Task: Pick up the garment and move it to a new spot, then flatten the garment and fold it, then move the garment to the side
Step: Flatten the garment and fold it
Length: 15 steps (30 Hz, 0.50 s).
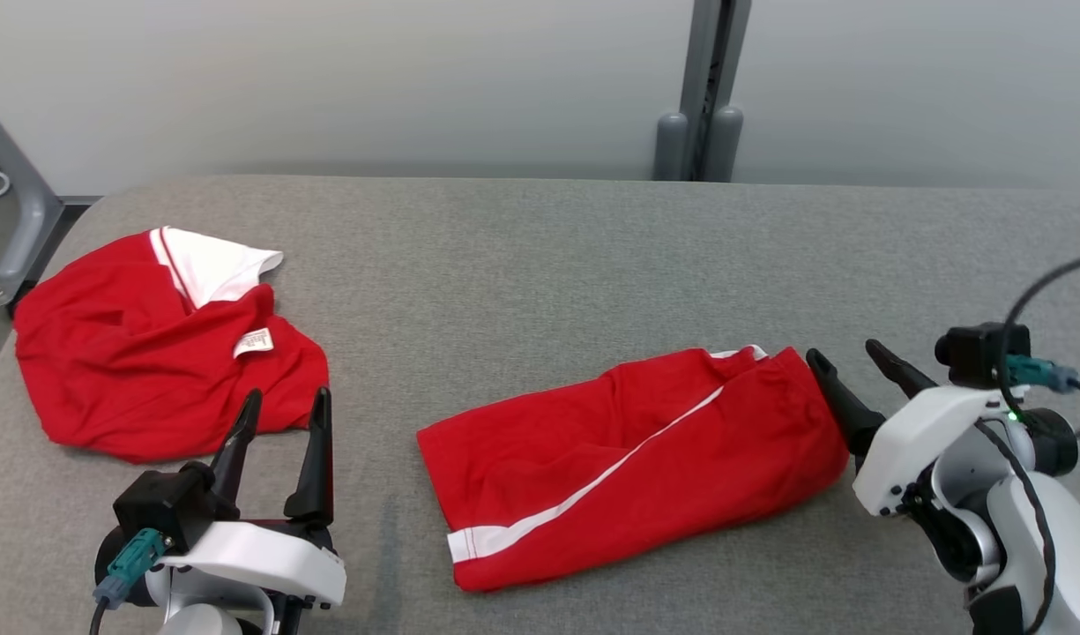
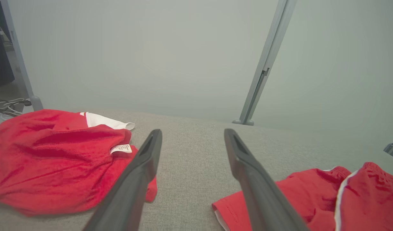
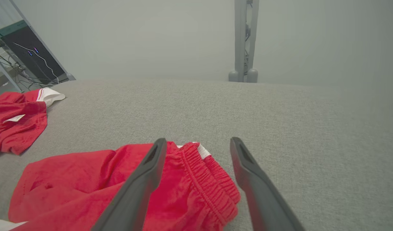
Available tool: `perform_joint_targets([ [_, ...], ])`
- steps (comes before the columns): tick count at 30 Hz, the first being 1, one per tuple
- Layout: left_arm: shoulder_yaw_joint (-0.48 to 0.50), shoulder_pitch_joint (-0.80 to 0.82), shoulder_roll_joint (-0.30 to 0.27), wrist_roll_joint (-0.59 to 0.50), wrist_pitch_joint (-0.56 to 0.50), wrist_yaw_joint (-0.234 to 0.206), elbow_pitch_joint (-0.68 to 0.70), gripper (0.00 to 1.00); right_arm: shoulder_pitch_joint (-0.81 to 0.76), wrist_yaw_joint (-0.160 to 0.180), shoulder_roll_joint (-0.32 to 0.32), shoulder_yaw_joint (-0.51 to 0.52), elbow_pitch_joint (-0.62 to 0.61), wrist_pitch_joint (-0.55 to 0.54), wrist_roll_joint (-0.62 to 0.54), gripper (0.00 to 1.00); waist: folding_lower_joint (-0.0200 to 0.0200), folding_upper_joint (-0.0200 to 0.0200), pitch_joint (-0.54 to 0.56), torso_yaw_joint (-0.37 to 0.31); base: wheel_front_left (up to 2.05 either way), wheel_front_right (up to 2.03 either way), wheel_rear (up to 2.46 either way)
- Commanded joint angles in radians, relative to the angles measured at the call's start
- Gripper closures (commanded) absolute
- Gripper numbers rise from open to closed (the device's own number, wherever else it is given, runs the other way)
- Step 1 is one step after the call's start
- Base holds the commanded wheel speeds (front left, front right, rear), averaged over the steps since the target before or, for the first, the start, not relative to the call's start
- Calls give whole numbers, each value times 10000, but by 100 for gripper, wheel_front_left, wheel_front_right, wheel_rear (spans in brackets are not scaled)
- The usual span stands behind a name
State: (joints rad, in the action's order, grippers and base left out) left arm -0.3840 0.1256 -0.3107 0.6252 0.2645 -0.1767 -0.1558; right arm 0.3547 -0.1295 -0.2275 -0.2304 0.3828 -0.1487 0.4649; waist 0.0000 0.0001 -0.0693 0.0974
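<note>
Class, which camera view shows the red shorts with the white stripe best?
The head view: the red shorts lie whole in it, hem to waistband, stripe unbroken. The right wrist view shows their elastic waistband end, lower edge cropped; the left wrist view shows a hem corner and the waistband side.

Grey worktop (image 1: pixel 540 265) in front; beyond its far edge, a grey post (image 1: pixel 707 88) on the pale wall (image 1: pixel 328 79). Off the worktop's left end, a rail (image 1: pixel 37 212) and loose cables (image 2: pixel 7 106).
</note>
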Motion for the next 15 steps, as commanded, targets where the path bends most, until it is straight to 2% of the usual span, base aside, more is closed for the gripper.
perform_joint_targets([
  [1, 68, -148, 1, -64, 19, 92, -67, 0, 250, -24, -56, 71, 176, -396, 20, 0, 0, -1, 45, 135, 0, 0, 0],
  [10, 198, -12, 226, -102, 20, 324, -379, 0, 1436, -24, 289, 407, 1412, -3373, 96, 0, 0, -1, -102, 412, 0, 0, 0],
  [15, 171, 150, 262, -97, 20, 419, -506, 0, 1882, -22, 462, 738, 1698, -4016, -82, 0, 0, -1, -251, 513, 0, 0, 0],
])
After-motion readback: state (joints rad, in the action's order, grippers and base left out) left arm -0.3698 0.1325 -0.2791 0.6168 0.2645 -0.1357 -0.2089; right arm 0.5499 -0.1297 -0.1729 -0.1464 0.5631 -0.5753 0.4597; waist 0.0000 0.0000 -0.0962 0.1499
